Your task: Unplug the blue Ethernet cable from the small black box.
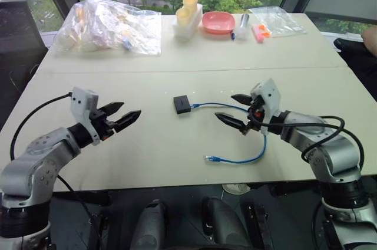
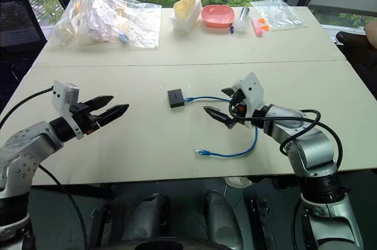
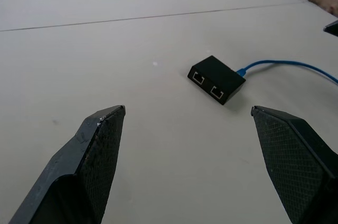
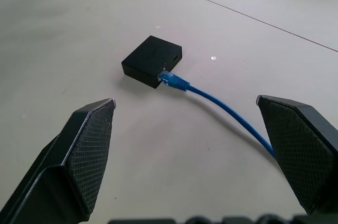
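The box lies flat on the table, near the middle, between the two grippers. The blue cable is plugged into the side of the box that faces the right gripper. From the plug it runs along the table toward the right gripper, passes under it, bends back in a loop and ends with its free plug lying on the table near the front edge. In the left wrist view the box shows two empty ports on the side that faces the left gripper.

The left gripper hovers over the table well apart from the box, pointing toward it, and its jaws are spread and hold nothing. The right gripper hovers over the cable, near the box, also pointing toward it; its jaws are spread wide and touch neither the cable nor the box.

At the far side of the table there are a clear plastic bag with small items, a white holder with yellow cups, a pink bowl and a second, flatter bag.
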